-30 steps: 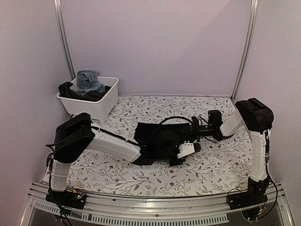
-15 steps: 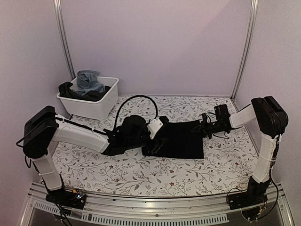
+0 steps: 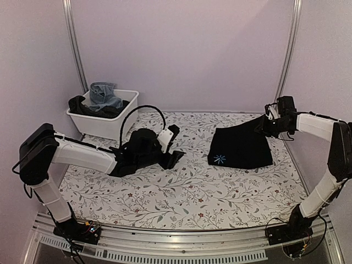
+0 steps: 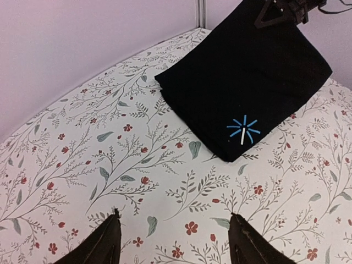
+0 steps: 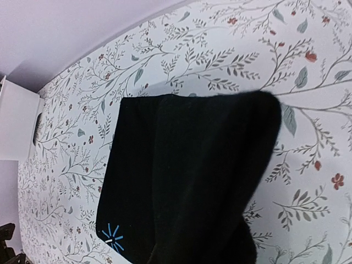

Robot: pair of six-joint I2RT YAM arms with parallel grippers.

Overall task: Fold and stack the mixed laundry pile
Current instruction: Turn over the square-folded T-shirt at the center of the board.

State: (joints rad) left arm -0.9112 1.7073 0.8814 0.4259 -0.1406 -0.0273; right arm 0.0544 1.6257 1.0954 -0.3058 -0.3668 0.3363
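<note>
Since half a second ago the black cloth point(image 3: 242, 149) slid right with my right gripper point(image 3: 264, 125); the left gripper point(image 3: 176, 145) backed off. Top: cloth flat on the table point(image 3: 181, 198), right side, right jaws clamped on its far corner. Left wrist: cloth point(image 4: 247, 82) well ahead of spread, empty fingers point(image 4: 107, 245). Right wrist: cloth point(image 5: 181, 165) rises toward the lens.

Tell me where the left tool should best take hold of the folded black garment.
The folded black garment lies flat, so probably its left edge by the blue starburst mark, coming in low from the left. That edge faces the open left tool, while the right tool pinches the far right corner.
</note>
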